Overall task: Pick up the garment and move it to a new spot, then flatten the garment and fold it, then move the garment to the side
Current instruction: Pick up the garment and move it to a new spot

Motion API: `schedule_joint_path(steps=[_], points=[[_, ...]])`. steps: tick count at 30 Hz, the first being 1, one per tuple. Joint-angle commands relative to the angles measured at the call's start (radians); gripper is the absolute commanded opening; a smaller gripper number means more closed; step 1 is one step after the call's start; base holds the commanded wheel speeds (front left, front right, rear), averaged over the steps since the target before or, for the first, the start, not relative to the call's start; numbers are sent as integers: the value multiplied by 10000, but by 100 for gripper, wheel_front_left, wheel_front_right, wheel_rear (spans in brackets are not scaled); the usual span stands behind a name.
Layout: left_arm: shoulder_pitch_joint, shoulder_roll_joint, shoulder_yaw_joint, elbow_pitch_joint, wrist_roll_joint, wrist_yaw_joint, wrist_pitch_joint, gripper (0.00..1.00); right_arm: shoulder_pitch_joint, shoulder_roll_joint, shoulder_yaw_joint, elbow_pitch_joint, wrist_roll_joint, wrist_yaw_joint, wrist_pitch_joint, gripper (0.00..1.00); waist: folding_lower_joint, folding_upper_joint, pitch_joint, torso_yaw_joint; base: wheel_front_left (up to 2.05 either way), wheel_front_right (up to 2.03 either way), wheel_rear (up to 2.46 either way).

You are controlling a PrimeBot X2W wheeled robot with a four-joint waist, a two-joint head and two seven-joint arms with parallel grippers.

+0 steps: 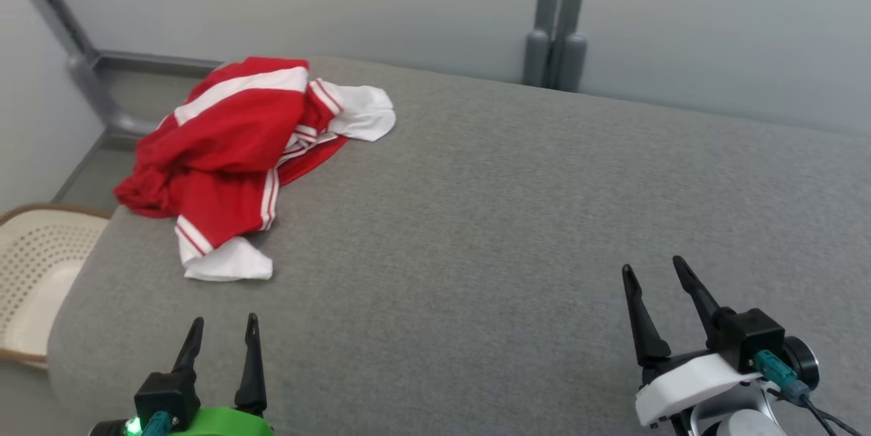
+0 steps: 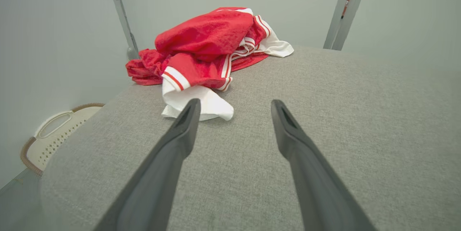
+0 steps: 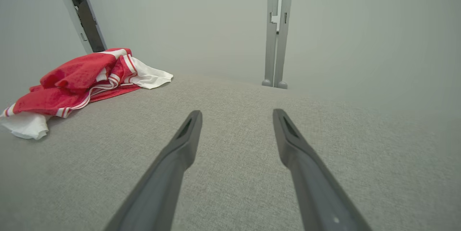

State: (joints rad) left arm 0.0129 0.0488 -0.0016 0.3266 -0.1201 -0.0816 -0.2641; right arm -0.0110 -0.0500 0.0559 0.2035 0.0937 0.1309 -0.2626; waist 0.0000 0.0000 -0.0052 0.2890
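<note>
While the crumpled red-and-white jersey (image 1: 231, 150) lies heaped at the grey counter's (image 1: 510, 218) far left corner, left tool (image 1: 225, 317) and right tool (image 1: 652, 263) hover wide and empty at the near edge, seemingly poised for pickup.

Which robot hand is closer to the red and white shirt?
Left. The left gripper, open, points at the garment lying just ahead of it, not touching. The right gripper, also open, is far off to the side across the grey surface.

A red-and-white garment (image 1: 235, 150) lies crumpled at the surface's far-left corner.
</note>
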Motion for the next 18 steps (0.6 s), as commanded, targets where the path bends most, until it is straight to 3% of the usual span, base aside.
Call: schedule_joint_path(steps=[1, 5, 11, 14, 18], points=[[114, 26, 49, -30, -55, 30, -7, 100, -93, -17, 61, -10, 41, -3, -34, 100, 0, 0, 18, 1408, 0, 0, 0], [117, 26, 115, -108, -129, 15, -7, 100, -51, -21, 182, 30, 49, -3, -34, 100, 0, 0, 96, 1547, 0, 0, 0], [-590, 26, 145, -127, -426, 98, -5, 100, -253, -96, 338, 20, -117, -5, -34, 100, 0, 0, 721, 1020, 0, 0, 0], [-1419, 22, -1, 675, -455, 233, -4, 100, -514, -355, 378, -49, -189, -5, -34, 100, 0, 0, 1430, 629, 0, 0, 0], [-3713, 354, -32, 2452, -457, 302, 969, 100, -1157, -787, 633, -116, -99, -5, -34, 100, 0, 0, 2732, -130, 0, 0, 0]])
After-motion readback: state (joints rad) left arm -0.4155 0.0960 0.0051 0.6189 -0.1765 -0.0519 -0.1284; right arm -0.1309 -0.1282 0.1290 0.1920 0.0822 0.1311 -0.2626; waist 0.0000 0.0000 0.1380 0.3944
